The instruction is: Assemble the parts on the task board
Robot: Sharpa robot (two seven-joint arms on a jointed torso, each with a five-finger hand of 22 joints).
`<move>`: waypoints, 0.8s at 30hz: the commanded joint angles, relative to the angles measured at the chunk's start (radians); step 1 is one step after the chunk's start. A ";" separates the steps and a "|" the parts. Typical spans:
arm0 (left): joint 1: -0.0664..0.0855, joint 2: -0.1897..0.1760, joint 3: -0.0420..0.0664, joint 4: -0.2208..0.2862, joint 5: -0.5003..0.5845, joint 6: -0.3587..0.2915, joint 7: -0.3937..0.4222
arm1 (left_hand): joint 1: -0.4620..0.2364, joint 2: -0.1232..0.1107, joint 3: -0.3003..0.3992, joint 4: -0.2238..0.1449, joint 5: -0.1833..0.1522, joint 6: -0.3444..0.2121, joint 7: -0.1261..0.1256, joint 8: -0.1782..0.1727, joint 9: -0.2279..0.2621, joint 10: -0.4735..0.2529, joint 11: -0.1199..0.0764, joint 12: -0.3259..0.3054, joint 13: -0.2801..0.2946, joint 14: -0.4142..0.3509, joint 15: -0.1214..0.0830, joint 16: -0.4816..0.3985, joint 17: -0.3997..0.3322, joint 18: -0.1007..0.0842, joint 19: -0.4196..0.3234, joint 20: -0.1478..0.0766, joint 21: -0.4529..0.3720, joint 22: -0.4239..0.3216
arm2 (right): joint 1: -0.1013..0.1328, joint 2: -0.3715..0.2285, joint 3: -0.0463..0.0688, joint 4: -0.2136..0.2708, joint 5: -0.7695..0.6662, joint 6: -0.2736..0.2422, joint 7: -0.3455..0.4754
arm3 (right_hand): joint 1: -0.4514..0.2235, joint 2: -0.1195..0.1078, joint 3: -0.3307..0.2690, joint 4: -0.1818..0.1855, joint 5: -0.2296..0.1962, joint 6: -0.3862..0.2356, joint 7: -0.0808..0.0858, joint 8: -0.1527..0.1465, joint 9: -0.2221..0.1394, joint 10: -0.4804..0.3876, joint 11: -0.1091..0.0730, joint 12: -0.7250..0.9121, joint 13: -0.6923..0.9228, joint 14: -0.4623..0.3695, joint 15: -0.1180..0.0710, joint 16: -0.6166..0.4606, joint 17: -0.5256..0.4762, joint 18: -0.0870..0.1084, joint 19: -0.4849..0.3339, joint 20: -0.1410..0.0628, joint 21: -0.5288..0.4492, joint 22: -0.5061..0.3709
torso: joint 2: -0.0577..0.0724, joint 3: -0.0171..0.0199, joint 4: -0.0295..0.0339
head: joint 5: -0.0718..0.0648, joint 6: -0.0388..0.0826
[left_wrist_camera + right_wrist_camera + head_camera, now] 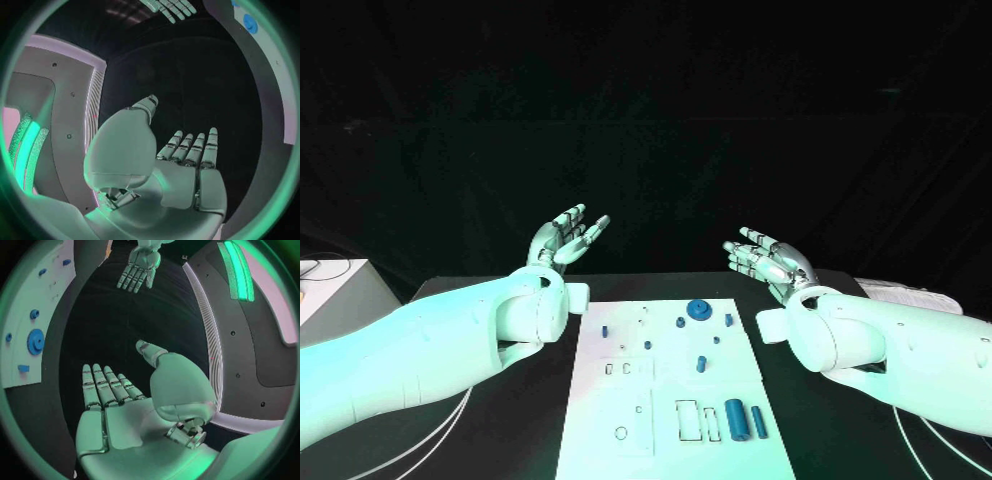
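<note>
The white task board [625, 400] lies in the middle of the black table. On it are small blue parts: a round gear [700, 308], two cylinders [736, 417] near the front right, and several small pieces [702, 363] between. My left hand [567, 235] is raised above the table beyond the board's far left corner, fingers apart, holding nothing. My right hand [770, 256] is raised beyond the far right corner, also spread and empty. In the left wrist view the left hand [187, 170] shows its open palm; in the right wrist view the right hand [115, 405] does too, with the gear [35, 341] beside it.
A white box [326, 290] stands at the table's left edge. Papers [899, 293] lie at the far right. White cables [444, 430] run along the table by the left arm. The right wrist view also shows the left hand [140, 267] across the table.
</note>
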 commanded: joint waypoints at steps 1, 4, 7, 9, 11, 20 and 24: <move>0.004 0.006 -0.001 -0.008 -0.010 0.092 0.000 | 0.062 -0.006 0.008 0.019 0.011 0.020 0.089 0.010 0.004 0.020 0.007 0.005 0.003 0.022 0.011 0.007 0.003 0.023 0.018 0.013 0.007 0.003 | 0.016 -0.005 -0.011 -0.007 -0.038 0.157 -0.066 | 0.073 -0.003 0.027 -0.019 0.002 0.047 0.158 0.013 0.010 0.063 0.007 0.009 0.006 0.073 0.004 0.014 0.009 0.019 0.057 0.012 0.014 0.006 | 0.000 -0.0002 -0.0001 | 0.000 0.000; 0.004 0.006 -0.001 -0.008 -0.010 0.092 0.000 | 0.070 0.005 0.011 0.024 0.008 0.035 0.106 0.013 0.008 0.045 0.025 0.008 0.005 0.058 0.030 0.016 0.010 0.010 0.049 0.018 0.019 0.009 | 0.027 -0.010 -0.023 -0.012 -0.042 0.183 -0.077 | 0.122 -0.002 0.045 -0.056 0.007 0.143 0.157 0.037 0.031 0.199 -0.008 0.024 0.015 0.362 -0.025 0.088 0.051 0.050 0.212 0.009 0.059 0.027 | 0.000 -0.0002 -0.0001 | 0.000 0.000; 0.004 -0.029 -0.001 0.006 -0.034 0.168 0.001 | 0.071 0.014 0.012 0.022 0.006 0.061 0.118 0.021 0.013 0.093 0.041 0.013 0.009 0.120 0.024 0.028 0.019 0.008 0.098 0.016 0.037 0.017 | 0.034 -0.011 -0.024 -0.065 -0.308 0.167 -0.096 | 0.146 -0.009 0.051 -0.074 -0.005 0.219 0.153 0.058 0.048 0.304 -0.016 0.037 0.021 0.410 -0.041 0.103 0.057 0.067 0.343 0.009 0.100 0.043 | 0.004 -0.0052 -0.0008 | 0.003 -0.031; 0.004 -0.040 -0.001 0.016 -0.039 0.179 0.001 | 0.071 0.017 0.016 0.018 0.005 0.092 0.130 0.032 0.021 0.146 0.058 0.020 0.013 0.200 0.005 0.048 0.032 0.022 0.174 0.014 0.061 0.028 | 0.037 -0.010 -0.024 -0.076 -0.378 0.168 -0.103 | 0.162 -0.014 0.056 -0.083 -0.008 0.299 0.146 0.079 0.065 0.420 -0.027 0.048 0.026 0.450 -0.054 0.113 0.061 0.080 0.382 0.008 0.118 0.046 | 0.009 -0.0060 -0.0016 | 0.002 -0.034; 0.004 -0.052 -0.001 0.027 -0.040 0.191 0.000 | 0.073 0.020 0.021 0.013 0.005 0.124 0.133 0.044 0.028 0.204 0.064 0.028 0.018 0.292 -0.006 0.072 0.047 0.036 0.283 0.014 0.095 0.045 | 0.043 -0.008 -0.024 -0.087 -0.453 0.166 -0.112 | 0.192 -0.041 0.065 -0.112 -0.011 0.463 0.114 0.127 0.101 0.495 -0.053 0.054 0.027 0.497 -0.074 0.124 0.064 0.091 0.426 0.001 0.137 0.049 | 0.017 -0.0054 -0.0029 | 0.003 -0.035; 0.007 -0.124 0.000 0.122 -0.039 0.264 -0.012 | 0.064 0.014 0.107 -0.036 0.003 0.515 0.107 0.225 0.117 0.719 0.005 0.187 0.059 0.705 -0.099 0.299 0.170 0.101 0.535 -0.022 0.255 0.105 | 0.072 0.000 -0.024 -0.098 -0.832 0.181 -0.209 | 0.216 -0.087 0.061 -0.139 -0.001 0.657 0.068 0.173 0.119 0.682 -0.109 0.046 0.025 0.714 -0.152 0.197 0.106 0.090 0.608 -0.080 0.270 0.103 | 0.052 -0.0031 -0.0080 | 0.002 -0.038; 0.008 -0.162 0.000 0.170 -0.015 0.317 -0.004 | 0.066 -0.005 0.158 -0.058 0.002 0.540 0.091 0.245 0.125 0.759 -0.012 0.191 0.055 0.746 -0.121 0.360 0.215 0.100 0.576 -0.046 0.303 0.126 | 0.085 0.004 -0.024 -0.092 -1.019 0.207 -0.282 | 0.222 -0.090 0.012 -0.141 0.003 0.716 0.044 0.176 0.115 0.760 -0.144 0.035 0.024 0.892 -0.209 0.286 0.176 0.088 0.702 -0.154 0.443 0.208 | 0.071 -0.0025 -0.0038 | 0.000 -0.030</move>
